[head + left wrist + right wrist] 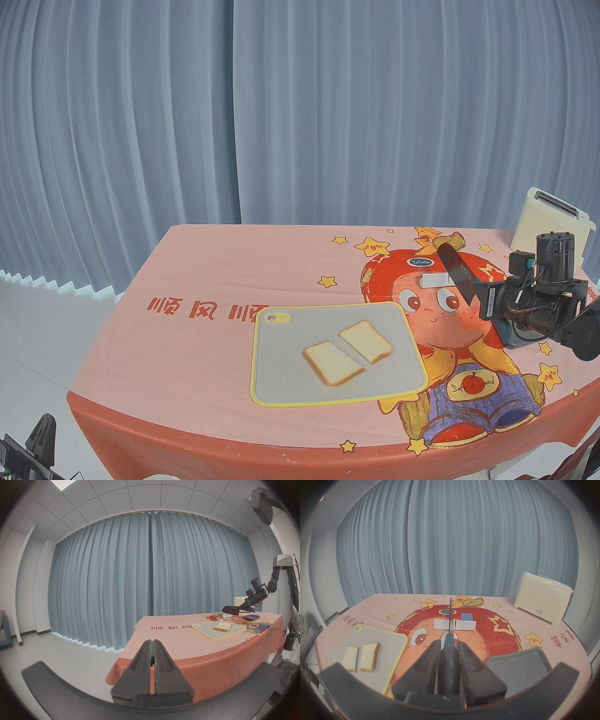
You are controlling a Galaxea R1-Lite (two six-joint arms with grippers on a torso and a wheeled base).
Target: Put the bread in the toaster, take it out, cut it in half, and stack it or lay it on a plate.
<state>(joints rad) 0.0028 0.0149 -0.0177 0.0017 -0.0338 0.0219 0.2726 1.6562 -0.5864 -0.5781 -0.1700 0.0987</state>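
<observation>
Two bread halves (333, 362) (366, 341) lie side by side, slightly apart, on the grey cutting board with a yellow rim (281, 375). The right wrist view shows the same halves (350, 658) (369, 656) on the board (390, 642). My right gripper (490, 299) hangs above the table right of the board, shut on the knife handle (449, 659). The knife's dark blade (456, 272) points up and away toward the table's back. The cream toaster (550, 225) stands at the far right corner. A dark grey plate (518, 670) sits under the right arm. My left gripper (152, 667) is shut, low, off the table's left side.
A white knife rest (435, 280) lies on the cloth behind the board, with a small blue block (467, 617) just beyond it. The pink printed tablecloth (206, 350) has free room left of the board. Curtains hang behind the table.
</observation>
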